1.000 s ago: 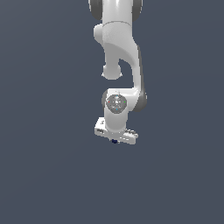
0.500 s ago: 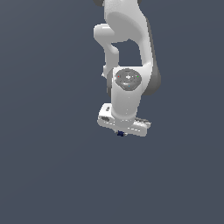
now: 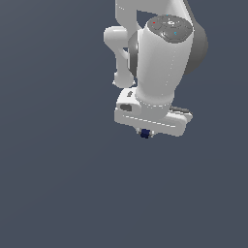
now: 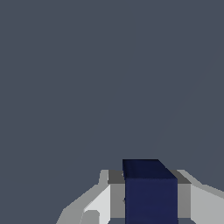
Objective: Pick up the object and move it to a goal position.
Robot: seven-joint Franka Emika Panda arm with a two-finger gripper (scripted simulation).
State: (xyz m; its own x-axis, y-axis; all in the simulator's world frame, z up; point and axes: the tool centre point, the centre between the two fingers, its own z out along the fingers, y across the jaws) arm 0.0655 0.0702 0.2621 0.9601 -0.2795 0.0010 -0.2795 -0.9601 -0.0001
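You had the gripper (image 3: 145, 133) pinched on the navy cube (image 3: 144, 134), which sat squarely between the fingers (image 4: 114, 197) under the wrist, clear of the plain grey ground, no goal marker showing.

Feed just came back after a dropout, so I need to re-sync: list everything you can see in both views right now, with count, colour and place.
cube: one, dark navy blue, plain; held between the gripper's fingers, seen in the exterior view as a small dark spot just below the white hand.
background surface: one, uniform grey-blue, fills the rest of both views; no goal marker or other item shows on it.
fingers: two, grey pads with white outer shells, one pressed against each side of the cube in the wrist view.
gripper: one, white, at the lower end of the arm, shut on the cube.
arm: one, white with dark grey joints, coming down from the top of the exterior view.
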